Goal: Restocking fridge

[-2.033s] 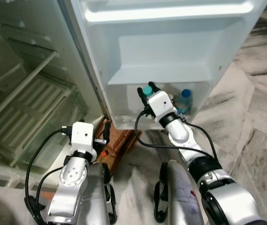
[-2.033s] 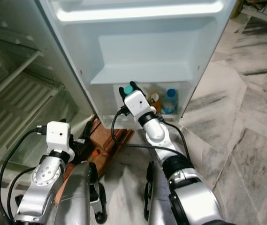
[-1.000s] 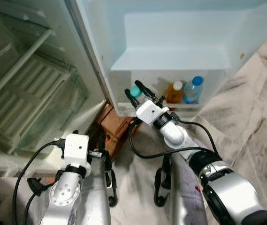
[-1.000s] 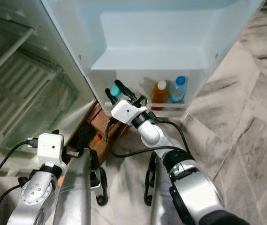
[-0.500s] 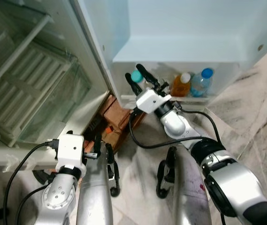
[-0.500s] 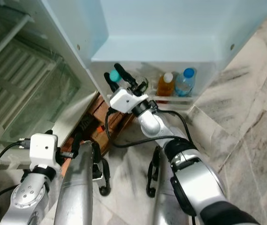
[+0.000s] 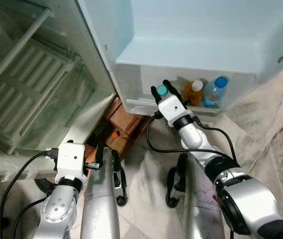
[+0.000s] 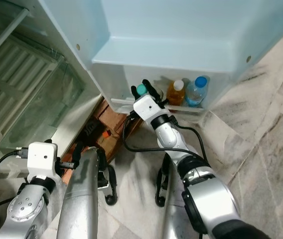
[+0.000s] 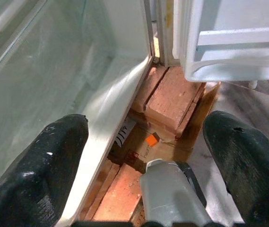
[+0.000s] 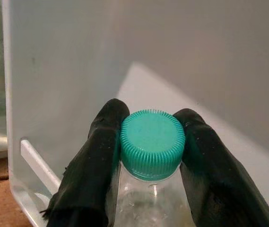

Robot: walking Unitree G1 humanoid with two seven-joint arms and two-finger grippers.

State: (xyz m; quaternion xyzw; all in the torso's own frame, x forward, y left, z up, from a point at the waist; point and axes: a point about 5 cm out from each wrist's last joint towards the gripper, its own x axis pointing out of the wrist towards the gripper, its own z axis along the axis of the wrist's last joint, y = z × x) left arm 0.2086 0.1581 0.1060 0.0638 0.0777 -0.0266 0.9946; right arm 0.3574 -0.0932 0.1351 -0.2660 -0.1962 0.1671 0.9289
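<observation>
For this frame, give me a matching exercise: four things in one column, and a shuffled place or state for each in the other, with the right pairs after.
Things:
1. teal-capped bottle
2. orange bottle
3. blue-capped bottle
4. bricks

Places or states:
A. on the floor under the fridge's corner
B. gripped at the neck by the right gripper
C. in the door's bottom shelf, white cap, between the held bottle and the blue-capped one
D. furthest to the robot's right in that shelf

Pairs: 1-B, 2-C, 3-D, 4-A
</observation>
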